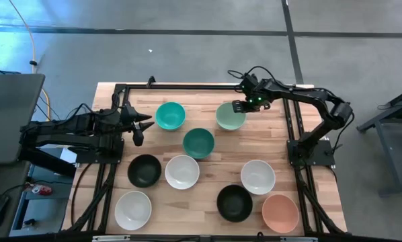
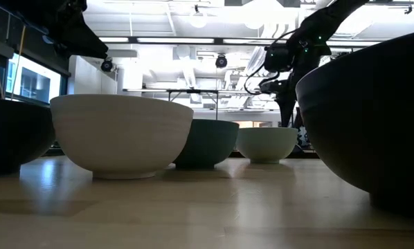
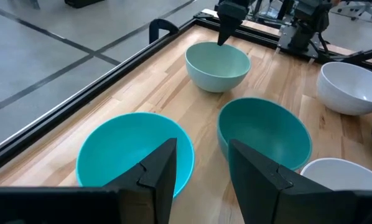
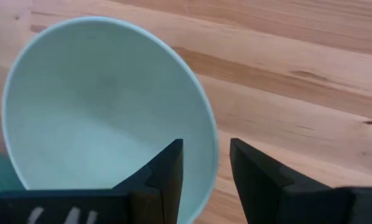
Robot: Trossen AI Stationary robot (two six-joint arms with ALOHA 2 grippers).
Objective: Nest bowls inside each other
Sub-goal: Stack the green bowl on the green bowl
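Sitting near the table's (image 1: 120, 94) 12 o'clock edge, the mint bowl (image 1: 230, 116) has the right gripper (image 1: 244, 106) poised over its rim at about 1 o'clock, fingers parted with one inside the rim and one outside, not closed on it. At its 9 o'clock stands a bright teal bowl (image 1: 170, 115); a darker teal bowl (image 1: 198, 142) lies toward 7 o'clock. White, black and pink bowls lie toward 6 o'clock, none nested. The left gripper (image 1: 139, 125) hangs at the table's 9 o'clock side, open and empty.
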